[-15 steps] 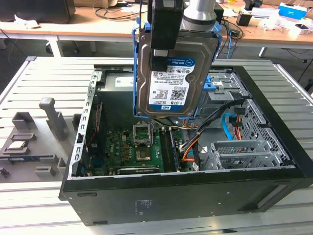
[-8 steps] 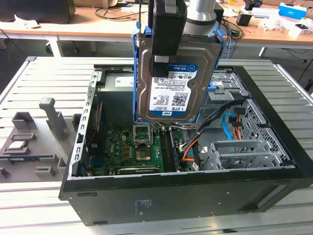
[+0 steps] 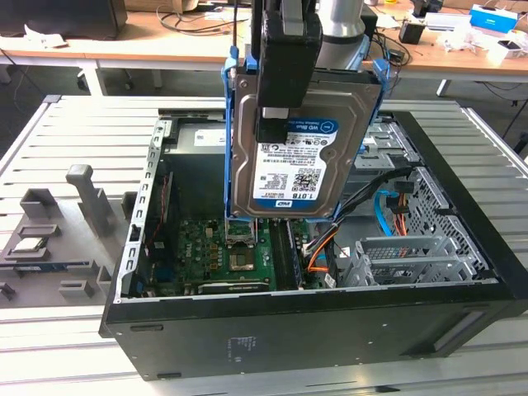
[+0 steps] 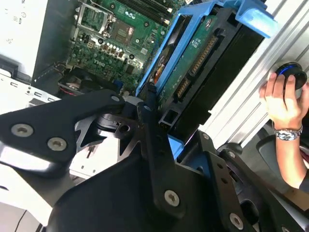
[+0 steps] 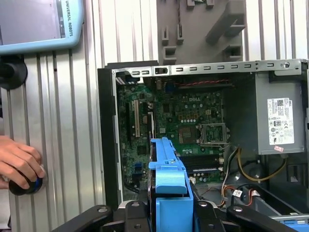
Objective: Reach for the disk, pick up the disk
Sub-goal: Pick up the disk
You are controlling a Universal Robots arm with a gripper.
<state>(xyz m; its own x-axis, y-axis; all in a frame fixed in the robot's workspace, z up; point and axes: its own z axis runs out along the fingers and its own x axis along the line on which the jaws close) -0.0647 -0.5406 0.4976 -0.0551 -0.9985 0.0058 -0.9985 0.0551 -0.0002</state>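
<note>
The disk [image 3: 299,169] hangs upright in the air above the open computer case [image 3: 313,326], its white-and-blue label facing the exterior camera and its blue rail frame running along both sides. My gripper [image 3: 275,124] comes down from above and is shut on the disk, with one black finger lying across the label. In the second wrist view the disk [image 4: 194,60] shows its green circuit-board side between my black fingers [image 4: 147,112]. In the first wrist view the disk's blue rail [image 5: 169,180] stands edge-on, rising from my gripper [image 5: 170,215].
Below the disk lies the green motherboard [image 3: 231,247], with orange and black cables and a silver drive cage [image 3: 404,256] toward the exterior view's right. Grey fixtures [image 3: 58,223] hold a small chip at the exterior view's left. A person's hand [image 5: 19,162] rests on a black knob beside the case.
</note>
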